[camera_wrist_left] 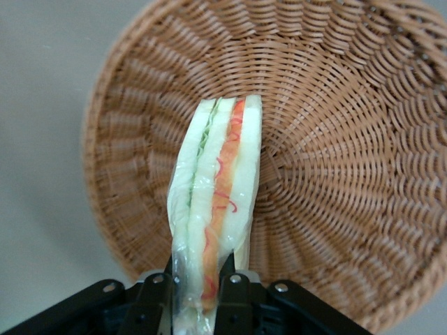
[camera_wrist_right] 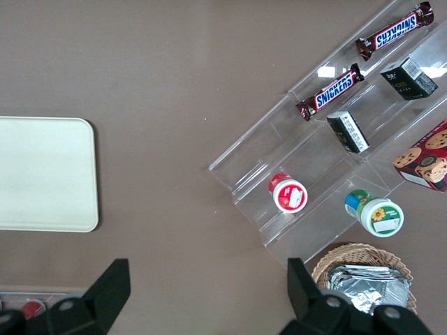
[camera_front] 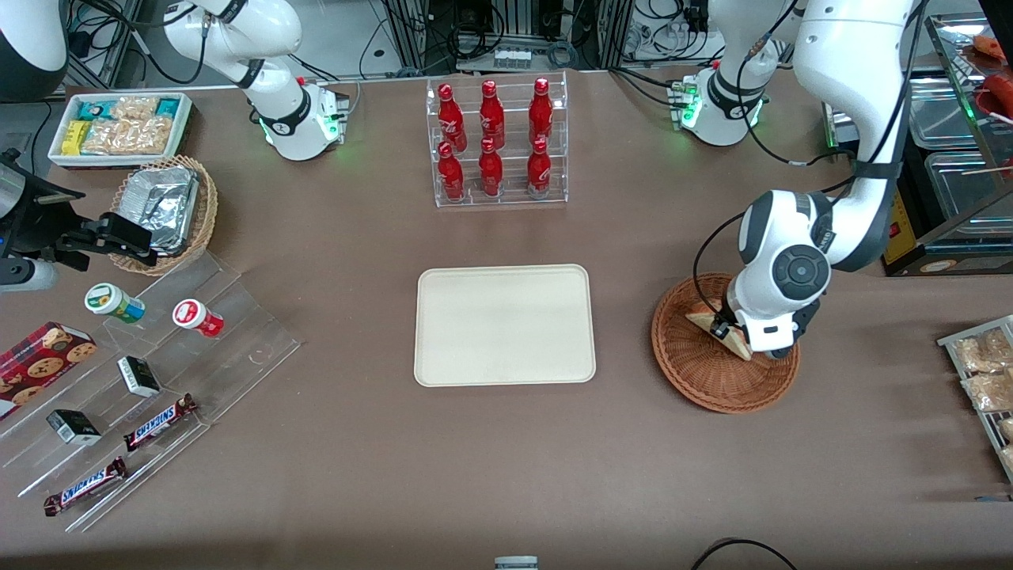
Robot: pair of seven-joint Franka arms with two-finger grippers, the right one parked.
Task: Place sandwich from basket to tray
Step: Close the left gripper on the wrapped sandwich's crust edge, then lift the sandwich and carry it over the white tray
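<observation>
Snickers bars (camera_front: 85,485) nearest camera, two, well clear of your gripper (camera_front: 732,332). One tray (camera_front: 505,324) waits bare, well off toward parked arm. One basket (camera_front: 696,372) directly beneath gripper. Fingers pinch one sandwich (camera_wrist_left: 216,209) over basket. Grasp step; next lift clear of rim, carry to tray.

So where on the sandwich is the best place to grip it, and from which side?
Across its two flat bread faces at one end of the wedge, coming from above. The sandwich stands on edge in the basket, filling layers upward, so its thin width fits between the jaws. The gripper is shut on it there, squeezing bread, not filling.
</observation>
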